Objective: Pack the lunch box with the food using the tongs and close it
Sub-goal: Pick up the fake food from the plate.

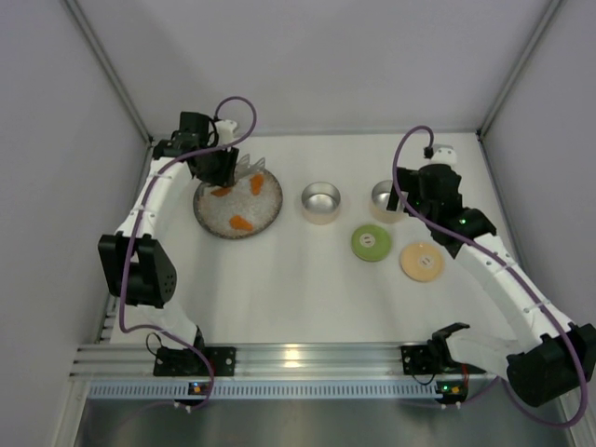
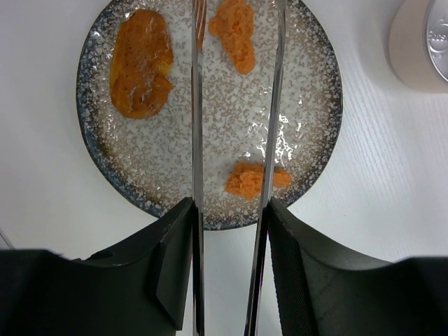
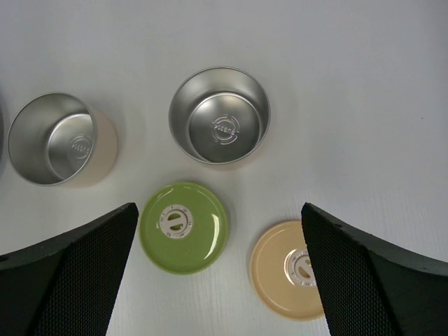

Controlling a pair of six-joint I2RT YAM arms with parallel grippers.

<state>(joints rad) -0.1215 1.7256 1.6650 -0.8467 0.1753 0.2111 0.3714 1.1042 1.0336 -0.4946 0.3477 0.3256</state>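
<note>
The left pincer clamps the tongs above the plate; the right pincer gapes wide over the tins.

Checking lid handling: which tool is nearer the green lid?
Right. The right tool hovers by the green lid and tins; the left tool is over the plate, gripping the tongs.

Tins open, empty; tongs above food
</note>
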